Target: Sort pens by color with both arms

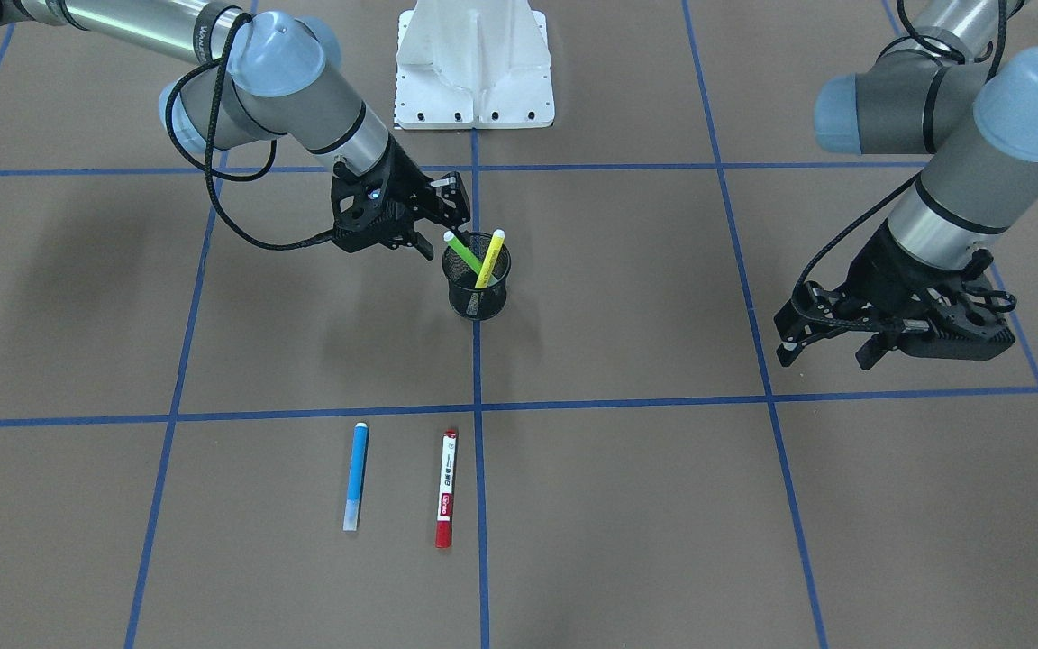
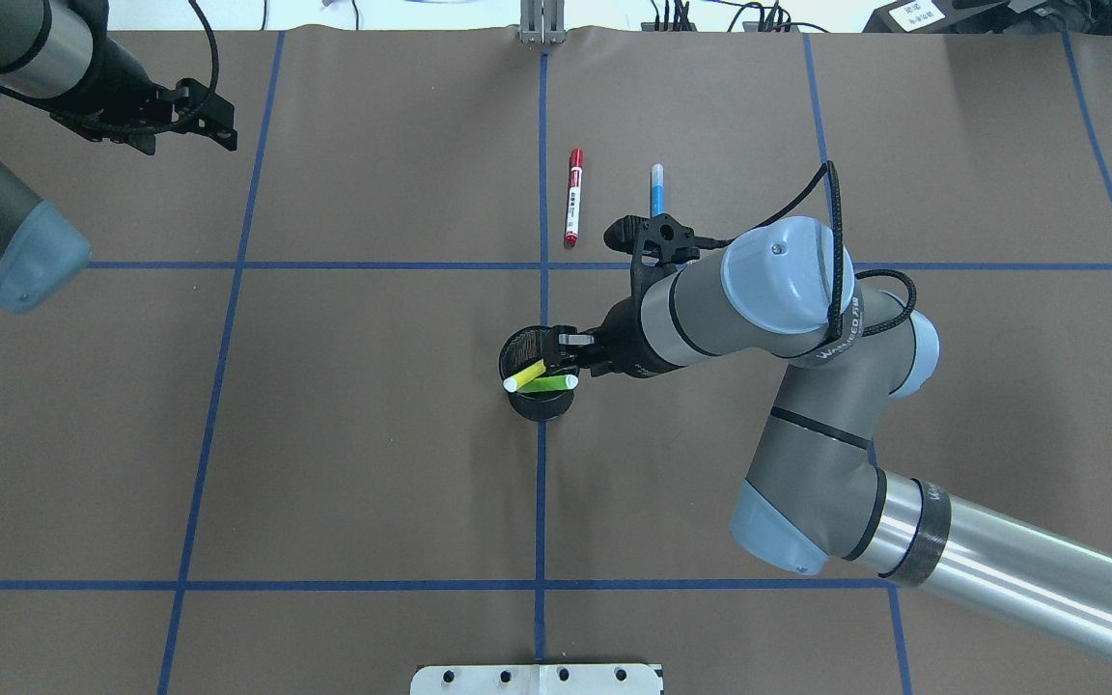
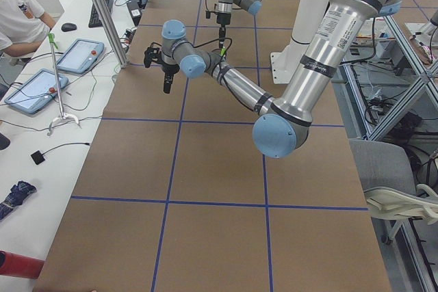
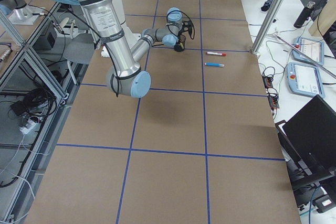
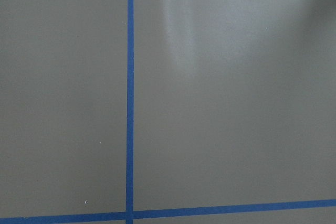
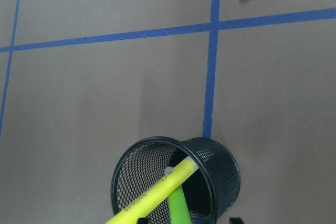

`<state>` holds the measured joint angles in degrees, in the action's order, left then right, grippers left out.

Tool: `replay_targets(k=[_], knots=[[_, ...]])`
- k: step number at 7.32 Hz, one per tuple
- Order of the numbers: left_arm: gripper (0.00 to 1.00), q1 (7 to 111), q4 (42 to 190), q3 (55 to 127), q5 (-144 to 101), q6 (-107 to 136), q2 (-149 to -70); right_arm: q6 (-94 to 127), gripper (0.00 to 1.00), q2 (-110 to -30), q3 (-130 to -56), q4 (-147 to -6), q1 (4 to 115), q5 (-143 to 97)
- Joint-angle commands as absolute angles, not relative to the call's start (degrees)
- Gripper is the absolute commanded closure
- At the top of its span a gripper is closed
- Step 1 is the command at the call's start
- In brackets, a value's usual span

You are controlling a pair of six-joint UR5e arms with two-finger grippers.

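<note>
A black mesh cup (image 1: 478, 305) stands mid-table with a green pen (image 1: 463, 252) and a yellow pen (image 1: 488, 260) leaning inside it. My right gripper (image 1: 436, 214) hovers open just beside and above the cup's rim, close to the green pen's white end. The right wrist view looks down into the cup (image 6: 227, 157), where the yellow pen (image 6: 152, 195) crosses over the green pen (image 6: 178, 205). A blue pen (image 1: 356, 475) and a red pen (image 1: 446, 488) with a white barrel lie side by side on the table beyond the cup. My left gripper (image 1: 830, 341) hangs open and holds nothing, far off to the side.
The white base plate (image 1: 474, 63) sits at the robot's edge of the table. Blue tape lines (image 1: 476, 410) divide the brown surface into squares. A person (image 3: 17, 11) sits at a side desk with tablets (image 3: 79, 56) past the table's far edge.
</note>
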<state>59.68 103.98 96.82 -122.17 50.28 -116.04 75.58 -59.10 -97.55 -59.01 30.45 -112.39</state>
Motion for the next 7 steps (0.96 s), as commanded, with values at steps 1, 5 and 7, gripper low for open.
replay_targets(k=[1, 5, 7], knots=[[0.02, 59.68, 103.97, 96.86, -122.17, 50.36, -116.1, 75.59, 0.43, -58.54, -97.56, -59.94, 30.24, -112.32], [0.02, 59.68, 103.97, 96.94, -122.17, 50.36, -116.1, 75.59, 0.86, -58.53, -97.56, -59.94, 29.62, -112.15], [0.02, 59.68, 103.89, 97.55, -122.17, 50.45, -116.1, 75.59, 1.0, -58.54, -97.65, -59.94, 29.62, -112.15]])
